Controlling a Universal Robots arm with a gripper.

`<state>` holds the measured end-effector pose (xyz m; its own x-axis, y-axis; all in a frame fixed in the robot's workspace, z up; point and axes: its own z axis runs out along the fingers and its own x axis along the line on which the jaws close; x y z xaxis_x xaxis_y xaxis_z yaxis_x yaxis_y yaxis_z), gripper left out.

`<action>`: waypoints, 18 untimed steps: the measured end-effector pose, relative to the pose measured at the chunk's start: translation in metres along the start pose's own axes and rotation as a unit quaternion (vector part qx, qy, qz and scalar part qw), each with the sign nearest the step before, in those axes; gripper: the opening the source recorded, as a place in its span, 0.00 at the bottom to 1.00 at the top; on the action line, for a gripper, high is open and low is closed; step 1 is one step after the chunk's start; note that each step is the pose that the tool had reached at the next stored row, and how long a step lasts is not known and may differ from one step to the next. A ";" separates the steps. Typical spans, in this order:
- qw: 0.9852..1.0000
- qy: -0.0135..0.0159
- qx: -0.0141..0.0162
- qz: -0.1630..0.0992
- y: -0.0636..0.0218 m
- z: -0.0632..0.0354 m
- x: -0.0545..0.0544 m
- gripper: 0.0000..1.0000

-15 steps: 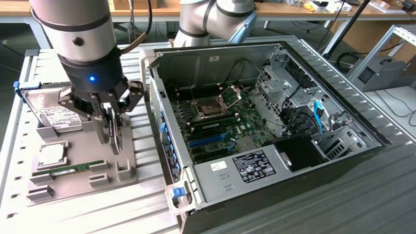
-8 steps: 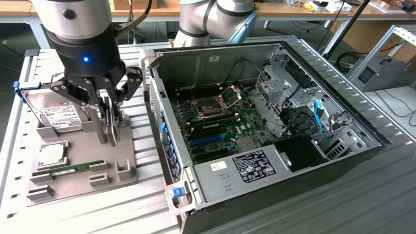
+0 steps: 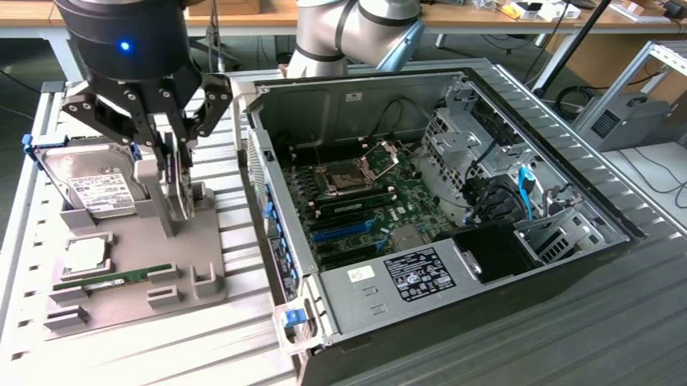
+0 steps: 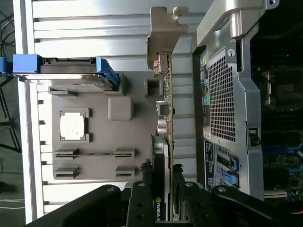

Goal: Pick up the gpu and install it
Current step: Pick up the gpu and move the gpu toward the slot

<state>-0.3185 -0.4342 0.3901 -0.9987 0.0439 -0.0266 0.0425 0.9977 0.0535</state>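
Note:
The gpu (image 3: 172, 193) hangs on edge in my gripper above the grey holder tray (image 3: 209, 241), at the exterior view's left of the open computer case (image 3: 558, 185). My gripper (image 3: 170, 149) comes down from above with a finger on each side of the card and is shut on it. In the wrist view the gpu (image 4: 169, 94) runs edge-on away from the gripper (image 4: 162, 194), its black cooler face between the fingers (image 4: 142, 198) and its silver end bracket (image 4: 165, 28) at the far end. The card's lower edge is raised clear of the tray.
On the tray rest a hard drive (image 3: 95, 186) in a blue carrier, a processor (image 3: 86, 253) and a slim memory stick (image 3: 113, 278). The case lies open with its motherboard (image 3: 359, 193) and blue slots (image 3: 338, 231) exposed. Its metal rear wall (image 4: 222, 94) stands close beside the card.

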 end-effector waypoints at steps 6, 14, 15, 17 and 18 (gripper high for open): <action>1.000 0.000 0.000 0.000 0.0012 -0.0221 -0.001 0.27; 1.000 0.000 0.000 0.000 0.0027 -0.0496 -0.001 0.27; 1.000 0.000 0.000 0.000 0.0028 -0.0526 -0.001 0.27; 1.000 0.000 0.000 0.000 0.0029 -0.0552 -0.001 0.27; 1.000 0.000 0.000 0.000 0.0030 -0.0554 -0.001 0.27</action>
<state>-0.3185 -0.4342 0.4457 -0.9987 0.0440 -0.0266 0.0425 0.9977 0.0532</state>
